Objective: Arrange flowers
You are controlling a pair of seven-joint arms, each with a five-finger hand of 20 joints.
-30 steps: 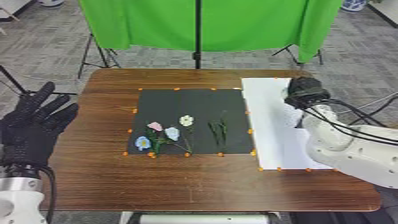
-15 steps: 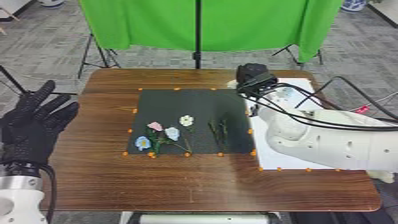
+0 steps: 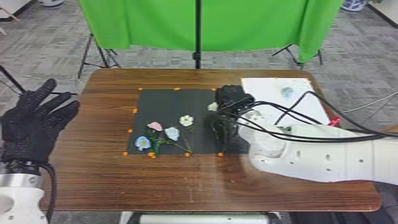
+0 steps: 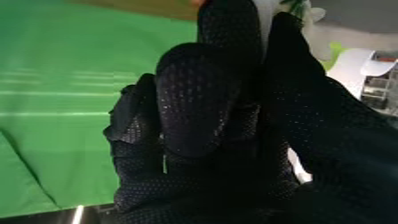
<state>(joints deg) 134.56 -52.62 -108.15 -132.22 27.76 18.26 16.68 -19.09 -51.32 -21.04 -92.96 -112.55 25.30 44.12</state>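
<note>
So my right hand [image 3: 229, 117] is over the right side of the rectangular black mat [image 3: 169, 102], and its fingers are curled in, pinching a small white flower with a green stem [image 3: 213, 106]. In the wrist view the petals and a bit of stem poke out by my fingertips, yeah. My left hand [image 3: 35, 125] is just beside the desk's left edge, fingers loose and spread, grabbing nothing.

As for the rest of the bunch, there's a blue flower [image 3: 142, 143], a pink flower [image 3: 155, 126], a pale blue flower [image 3: 171, 133] and another white flower [image 3: 186, 120] lying on the mat, left of my right hand. The blue one's nearest me, the white one's farthest. There's also a pale blue-green bloom [image 3: 287, 92] on the white sheet [image 3: 262, 87], over on the right side of the brown wooden desk [image 3: 160, 182].
</note>
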